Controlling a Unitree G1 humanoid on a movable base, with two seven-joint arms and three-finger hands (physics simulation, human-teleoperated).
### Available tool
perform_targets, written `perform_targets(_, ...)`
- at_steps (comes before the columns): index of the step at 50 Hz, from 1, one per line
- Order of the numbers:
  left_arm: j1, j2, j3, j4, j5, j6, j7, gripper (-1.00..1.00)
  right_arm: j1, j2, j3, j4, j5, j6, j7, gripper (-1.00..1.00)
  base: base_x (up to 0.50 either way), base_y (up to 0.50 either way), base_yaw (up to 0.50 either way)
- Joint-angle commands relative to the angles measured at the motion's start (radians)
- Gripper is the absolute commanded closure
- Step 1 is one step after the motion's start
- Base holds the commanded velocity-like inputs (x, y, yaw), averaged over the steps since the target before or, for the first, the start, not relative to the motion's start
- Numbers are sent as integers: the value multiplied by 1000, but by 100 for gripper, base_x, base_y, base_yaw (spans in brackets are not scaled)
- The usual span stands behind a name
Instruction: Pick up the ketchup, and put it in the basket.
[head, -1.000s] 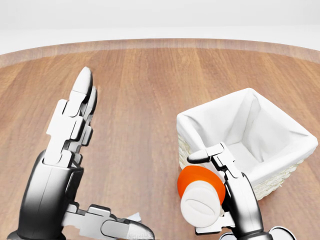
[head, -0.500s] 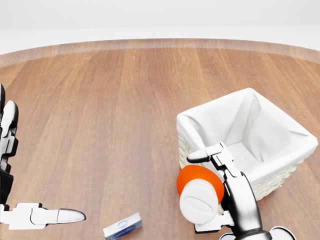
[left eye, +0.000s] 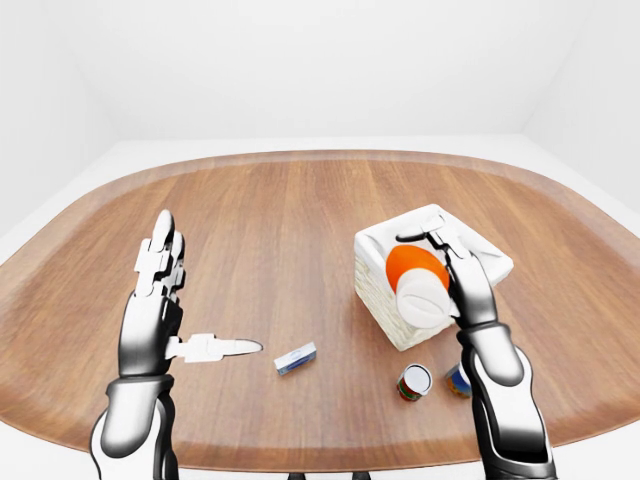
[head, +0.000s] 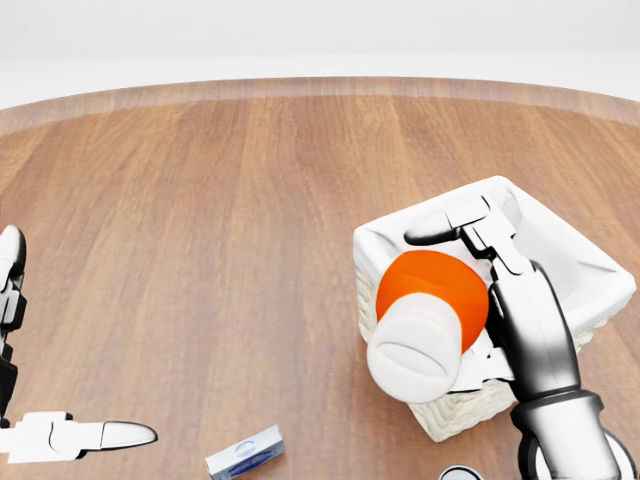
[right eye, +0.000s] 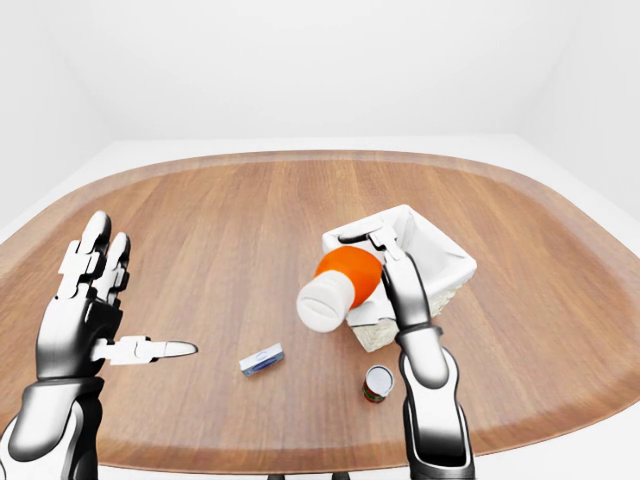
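Note:
The ketchup (head: 432, 295) is an orange-red bottle with a white cap (head: 412, 352). My right hand (head: 455, 300) is shut on it and holds it in the air, tilted, with the cap toward the camera. In the head view it hangs over the left lower rim of the basket (head: 560, 255), a wicker basket with a white cloth lining. My left hand (left eye: 205, 295) is open and empty, fingers up and thumb out, above the table at the left of the left-eye view, far from the basket.
A small blue and white box (left eye: 295, 358) lies on the wooden table (left eye: 280, 220) between my hands. Two small cans (left eye: 413, 381) (left eye: 458, 380) stand below the basket, near the table's lower edge.
My right hand has lifted the ketchup up and to the right, from beside the basket to over its rim. My left hand has moved left, mostly out of the head view.

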Motion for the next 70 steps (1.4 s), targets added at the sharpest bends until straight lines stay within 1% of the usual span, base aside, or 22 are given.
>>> perform_targets(1, 6, -4, 1, 9, 1, 0, 0, -100, -149, -52, -103, -87, 14, 0, 44, 100, 0, 0, 0)
perform_targets(2, 7, -4, 1, 10, 1, 0, 0, -100, -150, -52, -104, -87, 15, 0, 45, 100, 0, 0, 0)
perform_targets(3, 9, -5, -1, 8, 2, 0, 0, -100, -172, -71, -108, -70, -15, 0, 35, 100, 0, 0, 0)
perform_targets(7, 7, -3, -2, 15, 3, 0, 1, -100, -223, -95, -124, -62, -24, 0, 55, 100, 0, 0, 0)
perform_targets(15, 8, -3, -3, 17, 4, 0, 1, -100, -321, -146, -149, 41, -32, 0, 61, 100, 0, 0, 0)
perform_targets(18, 8, -3, -3, 23, 4, 0, 1, -100, -354, -163, -156, 95, -28, 0, 60, 100, 0, 0, 0)
perform_targets(20, 9, -3, -6, 31, 7, 0, 3, -100, -389, -180, -162, 168, -15, 0, 63, 100, 0, 0, 0)
perform_targets(23, 7, -2, -6, 41, 6, 0, 4, -100, -412, -196, -159, 239, -16, 0, 58, 100, 0, 0, 0)
perform_targets(29, 9, -2, -10, 45, 9, 0, 6, -100, -429, -208, -160, 287, -23, 0, 53, 100, 0, 0, 0)
perform_targets(33, 10, -2, -12, 44, 9, 0, 7, -100, -465, -226, -164, 382, -25, 0, 41, 100, 0, 0, 0)
perform_targets(35, 11, -3, -13, 46, 10, 0, 7, -100, -499, -243, -165, 479, -29, 0, 26, 100, 0, 0, 0)
perform_targets(36, 11, -3, -13, 46, 10, 0, 7, -100, -499, -243, -165, 482, -28, 0, 25, 100, 0, 0, 0)
perform_targets(38, 10, -2, -12, 46, 9, 0, 8, -100, -544, -266, -169, 598, -31, 0, 5, 100, 0, 0, 0)
perform_targets(47, 12, -3, -18, 57, 14, 0, 11, -100, -679, -329, -167, 922, -4, 0, -51, 100, 0, 0, 0)
perform_targets(51, 12, -2, -18, 59, 15, 0, 12, -100, -687, -334, -164, 943, 1, 0, -54, 100, 0, 0, 0)
perform_targets(52, 11, -3, -20, 54, 16, 0, 12, -100, -732, -347, -163, 1043, -1, -25, -64, 100, 0, 0, 0)
perform_targets(53, 13, -4, -21, 52, 15, 0, 12, -100, -751, -353, -161, 1088, 3, -41, -68, 100, 0, 0, 0)
perform_targets(55, 13, -4, -22, 54, 15, 0, 13, -100, -770, -360, -154, 1135, 1, -64, -78, 100, 0, 0, 0)
perform_targets(56, 12, -4, -22, 57, 14, 0, 13, -100, -777, -363, -153, 1150, 2, -70, -80, 100, 0, 0, 0)
perform_targets(60, 11, -2, -21, 61, 13, 0, 14, -100, -790, -376, -148, 1182, -9, -85, -95, 100, 0, 0, 0)
perform_targets(62, 11, -2, -20, 59, 12, 0, 14, -100, -791, -379, -148, 1182, -10, -82, -95, 100, 0, 0, 0)
perform_targets(70, 13, -3, -23, 67, 12, 0, 16, -100, -809, -395, -145, 1233, -34, -106, -107, 100, 0, 0, 0)
